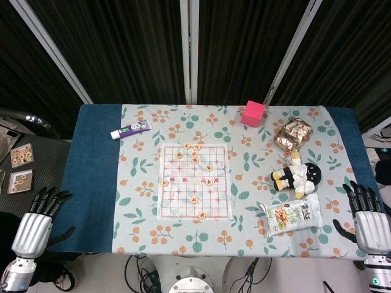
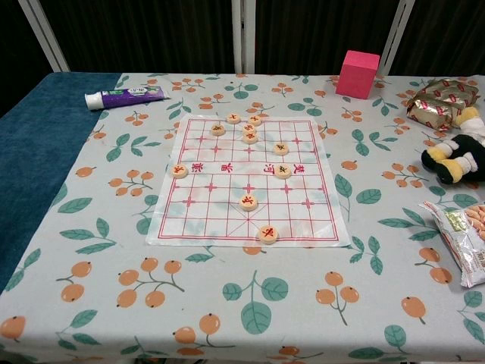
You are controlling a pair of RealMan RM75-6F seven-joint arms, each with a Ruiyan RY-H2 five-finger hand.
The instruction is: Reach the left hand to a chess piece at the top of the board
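Leftmost, the left hand [image 1: 33,223] sits off the table's [image 1: 95,183] near left corner, fingers [image 1: 52,198] spread, holding nothing. Toothpaste tube [image 1: 131,129] lies toward the far left corner. Chess board [image 1: 195,181] lies mid-table; several chess pieces [image 1: 194,148] cluster near its far edge, others scattered toward the near edge. Pink cube [image 1: 252,113] stands at the far edge, right of centre. Wrapped sweets [image 1: 292,134], plush toy [image 1: 297,175] and snack bag [image 1: 292,215] run down the right side. Right hand [image 1: 368,221] sits at the near right corner, fingers apart, empty.
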